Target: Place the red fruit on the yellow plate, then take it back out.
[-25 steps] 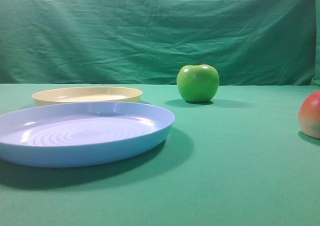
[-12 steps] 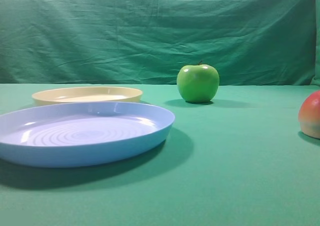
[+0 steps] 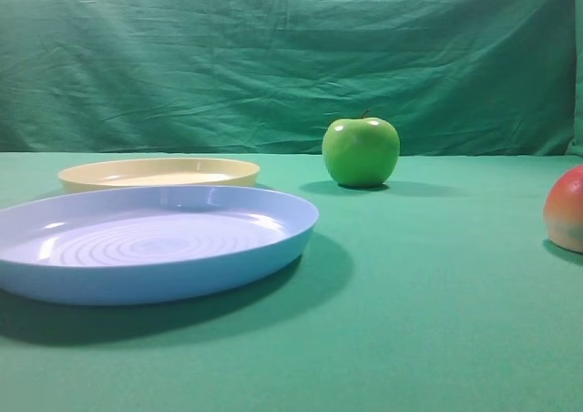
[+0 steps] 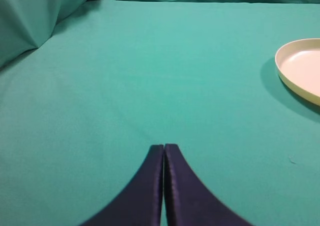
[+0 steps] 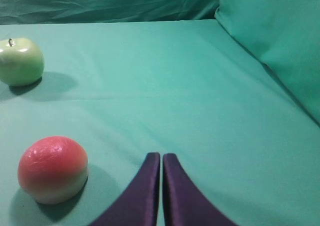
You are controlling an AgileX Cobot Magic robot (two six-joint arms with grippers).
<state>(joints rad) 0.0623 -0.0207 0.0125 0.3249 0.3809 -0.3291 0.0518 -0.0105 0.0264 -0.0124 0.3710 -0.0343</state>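
Note:
The red fruit rests on the green cloth, left of my right gripper, which is shut on nothing and apart from it. In the exterior high view the red fruit is cut by the right edge. The pale yellow plate lies at the back left with nothing on it. Its rim shows at the right edge of the left wrist view. My left gripper is shut over bare cloth, well left of that plate. Neither gripper shows in the exterior high view.
A large light-blue plate with concentric rings sits in front of the yellow one. A shiny green apple stands behind the middle; the green apple is far left in the right wrist view. Green cloth rises as a backdrop.

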